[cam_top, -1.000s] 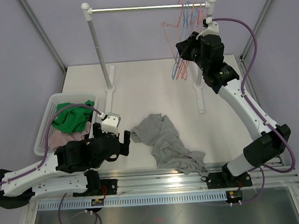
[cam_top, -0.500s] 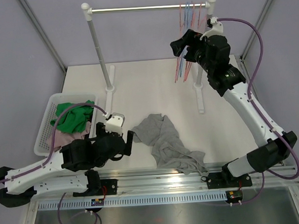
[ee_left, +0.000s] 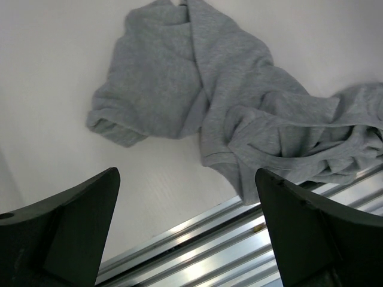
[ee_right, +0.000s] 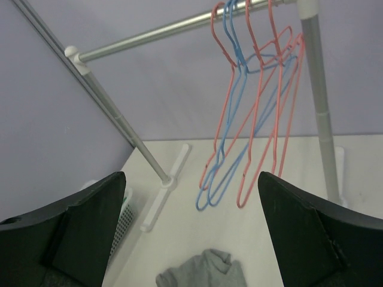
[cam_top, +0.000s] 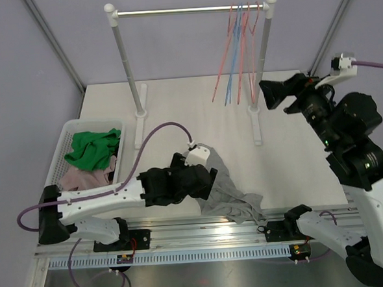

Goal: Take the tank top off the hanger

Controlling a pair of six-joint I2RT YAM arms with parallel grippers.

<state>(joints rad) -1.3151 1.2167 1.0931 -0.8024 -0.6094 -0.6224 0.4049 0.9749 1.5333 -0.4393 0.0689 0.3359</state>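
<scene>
The grey tank top (cam_top: 230, 193) lies crumpled on the table near its front edge, off any hanger. Several bare red and blue wire hangers (cam_top: 238, 49) hang at the right end of the rail (cam_top: 177, 11). My left gripper (cam_top: 207, 180) hovers at the garment's left part, jaws open. In the left wrist view the tank top (ee_left: 239, 113) lies just beyond my open left gripper (ee_left: 188, 233), nothing between the fingers. My right gripper (cam_top: 266, 94) is open, to the right of and nearer the front than the hangers. The right wrist view shows the hangers (ee_right: 251, 119) beyond my empty right gripper (ee_right: 191, 233), and the tank top (ee_right: 203, 272) below.
A white basket (cam_top: 57, 166) at the left holds a green cloth (cam_top: 94, 148) and a pinkish one. The rack's two white posts (cam_top: 127, 69) stand on flat feet on the table. An aluminium rail (ee_left: 227, 251) runs along the table's near edge.
My right gripper opened, let go of the hangers and drew back to the right and up; the hangers now hang free. My left arm swung right to the tank top.
</scene>
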